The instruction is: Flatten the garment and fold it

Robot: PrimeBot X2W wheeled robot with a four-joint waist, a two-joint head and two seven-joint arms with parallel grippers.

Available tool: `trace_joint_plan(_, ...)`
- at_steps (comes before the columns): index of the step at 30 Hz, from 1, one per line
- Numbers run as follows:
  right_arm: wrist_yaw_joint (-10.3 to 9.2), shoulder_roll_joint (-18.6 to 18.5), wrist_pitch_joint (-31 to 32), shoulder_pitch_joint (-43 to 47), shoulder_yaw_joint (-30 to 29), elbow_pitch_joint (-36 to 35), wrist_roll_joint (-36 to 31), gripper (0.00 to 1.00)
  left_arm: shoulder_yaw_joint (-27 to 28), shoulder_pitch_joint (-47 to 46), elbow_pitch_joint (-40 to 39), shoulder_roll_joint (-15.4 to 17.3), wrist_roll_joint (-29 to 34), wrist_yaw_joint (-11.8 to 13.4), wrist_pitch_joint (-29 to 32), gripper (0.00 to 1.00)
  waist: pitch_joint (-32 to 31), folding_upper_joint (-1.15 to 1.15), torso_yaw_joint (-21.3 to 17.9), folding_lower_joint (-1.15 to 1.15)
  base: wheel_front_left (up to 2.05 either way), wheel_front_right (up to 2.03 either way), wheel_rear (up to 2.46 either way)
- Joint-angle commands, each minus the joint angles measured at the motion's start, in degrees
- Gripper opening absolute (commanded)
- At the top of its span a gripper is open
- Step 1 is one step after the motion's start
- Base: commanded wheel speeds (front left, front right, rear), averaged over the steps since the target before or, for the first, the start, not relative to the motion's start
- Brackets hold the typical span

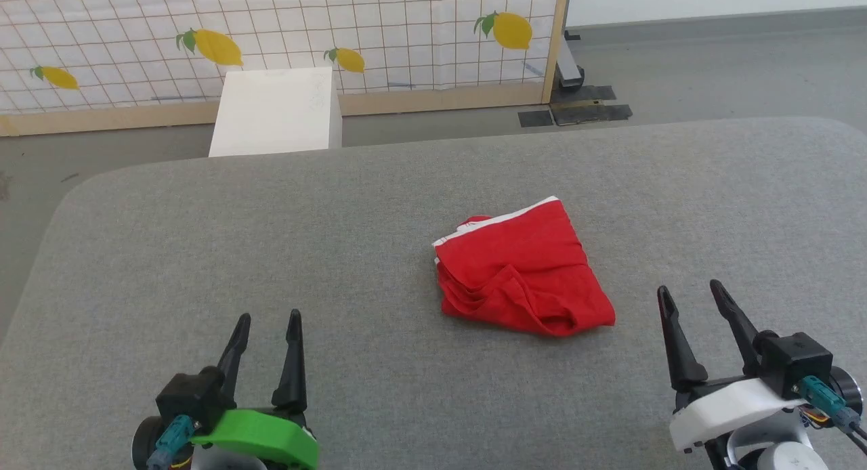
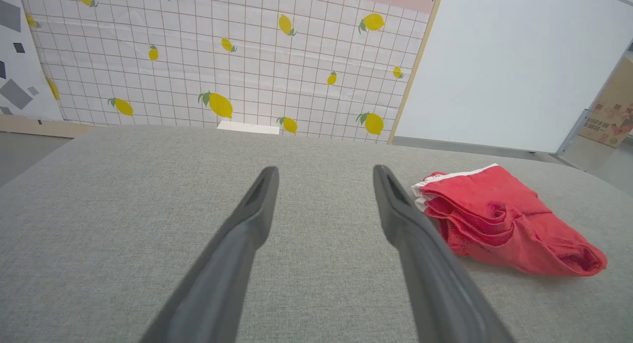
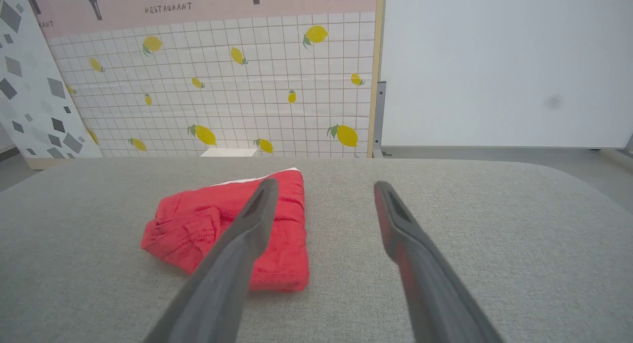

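Note:
The garment (image 1: 525,267), bright red with a white trim band along its far edge, lies bunched and folded over itself on the grey padded table (image 1: 203,253), right of centre. My left gripper (image 1: 269,317) stands open at the lower left, well away from the cloth, nothing between its fingers. My right gripper (image 1: 691,288) is open at the lower right, just beyond the cloth's near right corner. In the left wrist view the garment (image 2: 499,219) lies right of my open left gripper (image 2: 326,171). In the right wrist view the garment (image 3: 232,229) sits behind the left finger of my right gripper (image 3: 324,185).
A white box (image 1: 278,111) stands on the floor behind the table's far edge. Behind it runs a lemon-print grid screen (image 1: 284,36) with a wooden frame. Grey floor and a dark metal base (image 1: 576,108) lie at the back right.

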Motion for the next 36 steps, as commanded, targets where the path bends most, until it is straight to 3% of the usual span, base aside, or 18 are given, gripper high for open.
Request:
trace_joint_plan(1,-0.08,0.1,-0.5,0.8,0.1,-0.1,-0.3,1.0,0.1,0.7,-0.1,-0.1,0.2,-0.1,-0.2,1.0,0.1,0.0,0.1,0.0,0.0,0.0,0.0)
trace_joint_plan(9,-0.08,0.6,0.4,0.8,-0.2,-0.2,1.1,1.0,-0.2,0.5,-0.4,-0.1,-0.1,0.2,-0.2,1.0,0.4,0.0,0.2,0.0,0.0,0.0,0.0)
trace_joint_plan(12,-0.08,1.1,2.3,-1.0,-0.7,0.9,7.8,1.0,-0.2,0.2,-0.5,-0.1,-0.2,0.3,-0.2,1.0,1.0,0.0,0.2,0.0,0.0,0.0,0.0)
trace_joint_plan(17,-0.08,2.0,17.4,-8.0,-3.6,6.7,30.2,1.0,-0.4,-1.3,-0.7,-0.1,0.0,0.1,-0.2,1.0,2.8,0.0,0.9,0.0,0.0,0.0,0.0)
trace_joint_plan(19,-0.08,2.1,24.4,-11.8,-6.0,9.7,36.9,1.0,-0.5,-2.1,-0.8,-0.1,0.2,-0.1,-0.2,1.0,3.8,0.0,1.6,0.0,0.0,0.0,0.0)
trace_joint_plan(21,-0.08,2.0,31.0,-16.1,-8.2,13.4,39.5,1.0,-0.6,-3.1,-1.0,-0.1,0.3,-0.3,-0.2,1.0,5.1,0.0,2.5,0.0,0.0,0.0,0.0)
trace_joint_plan(29,-0.08,1.9,46.9,-30.1,-16.6,30.0,35.5,1.0,-1.9,-5.7,-1.6,-0.1,0.0,-0.2,-0.2,1.0,9.1,0.0,7.2,0.0,0.0,0.0,0.0)
trace_joint_plan(36,-0.08,2.1,52.2,-37.4,-21.8,39.2,26.4,1.0,-2.5,-6.7,-1.7,-0.1,-0.3,-0.1,-0.2,1.0,11.1,0.0,10.8,0.0,0.0,0.0,0.0)
